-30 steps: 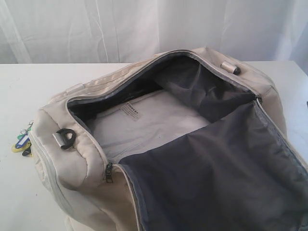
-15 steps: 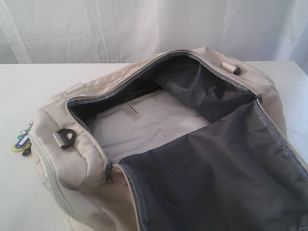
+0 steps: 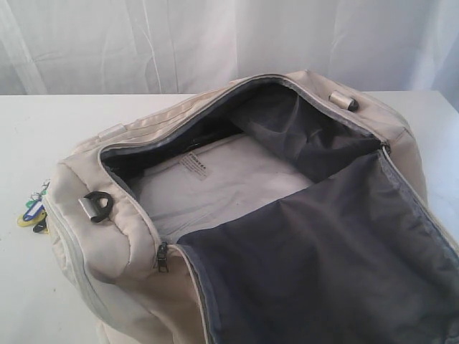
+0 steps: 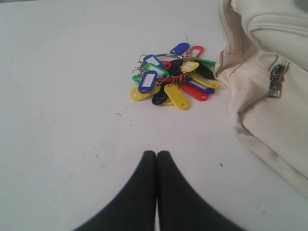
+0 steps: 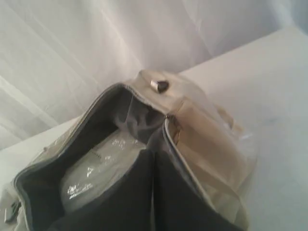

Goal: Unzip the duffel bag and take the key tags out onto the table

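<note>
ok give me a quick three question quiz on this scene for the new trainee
1. True or false: the key tags lie inside the duffel bag.
2. The bag's main opening is: A zipped shut; B unzipped and wide open; C covered by a towel.
3. Are the fingertips of the left gripper apart or together?

Key
1. False: they lie on the table, just beside the bag.
2. B.
3. Together, with nothing between them.
</note>
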Available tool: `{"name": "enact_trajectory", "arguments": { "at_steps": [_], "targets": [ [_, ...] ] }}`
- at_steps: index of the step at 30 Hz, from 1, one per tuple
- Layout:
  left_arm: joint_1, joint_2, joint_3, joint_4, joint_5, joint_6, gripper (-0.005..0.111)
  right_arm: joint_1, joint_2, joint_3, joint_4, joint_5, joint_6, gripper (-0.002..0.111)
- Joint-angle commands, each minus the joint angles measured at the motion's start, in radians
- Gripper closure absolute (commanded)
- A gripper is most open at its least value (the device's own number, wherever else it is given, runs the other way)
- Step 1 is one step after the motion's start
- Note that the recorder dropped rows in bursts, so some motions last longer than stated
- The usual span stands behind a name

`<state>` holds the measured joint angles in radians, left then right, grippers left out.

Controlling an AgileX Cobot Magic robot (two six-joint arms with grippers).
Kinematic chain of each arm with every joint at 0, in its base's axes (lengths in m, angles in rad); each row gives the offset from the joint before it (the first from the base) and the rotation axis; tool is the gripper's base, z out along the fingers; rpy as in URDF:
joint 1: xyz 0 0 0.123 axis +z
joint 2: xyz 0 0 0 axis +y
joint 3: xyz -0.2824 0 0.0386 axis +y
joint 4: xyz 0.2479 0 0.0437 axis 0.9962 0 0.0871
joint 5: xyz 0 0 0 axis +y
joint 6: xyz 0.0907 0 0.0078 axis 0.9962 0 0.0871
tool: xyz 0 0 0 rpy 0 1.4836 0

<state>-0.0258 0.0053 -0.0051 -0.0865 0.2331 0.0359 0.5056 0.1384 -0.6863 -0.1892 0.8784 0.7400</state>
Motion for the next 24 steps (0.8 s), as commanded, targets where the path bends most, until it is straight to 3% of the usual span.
{"name": "enact_trajectory", "arguments": {
  "at_steps": [1,4,9,13,18,24],
  "targets": [
    [0.001,-0.005,0.005,-0.003,-0.002,-0.002,0.107,-0.008,-0.066,0.16,0.01,-0.13,-0.086,0.107],
    [0.001,-0.005,0.005,-0.003,-0.002,-0.002,0.107,-0.008,-0.118,0.267,0.078,-0.386,-0.258,0.107],
    [0.001,-0.005,0.005,-0.003,-0.002,-0.002,0.107,-0.008,-0.138,0.443,0.297,-0.852,-0.74,0.107],
    [0.001,-0.005,0.005,-0.003,-0.002,-0.002,0.107,-0.008,-0.138,0.56,0.292,-1.004,-0.774,0.107],
    [0.001,-0.005,0.005,-0.003,-0.002,-0.002,0.107,-0.025,-0.138,0.686,0.248,-1.034,-0.774,0.107],
    [0.001,-0.005,0.005,-0.003,-0.002,-0.002,0.107,-0.168,-0.138,0.686,0.152,-0.674,-0.774,0.107]
  ]
}}
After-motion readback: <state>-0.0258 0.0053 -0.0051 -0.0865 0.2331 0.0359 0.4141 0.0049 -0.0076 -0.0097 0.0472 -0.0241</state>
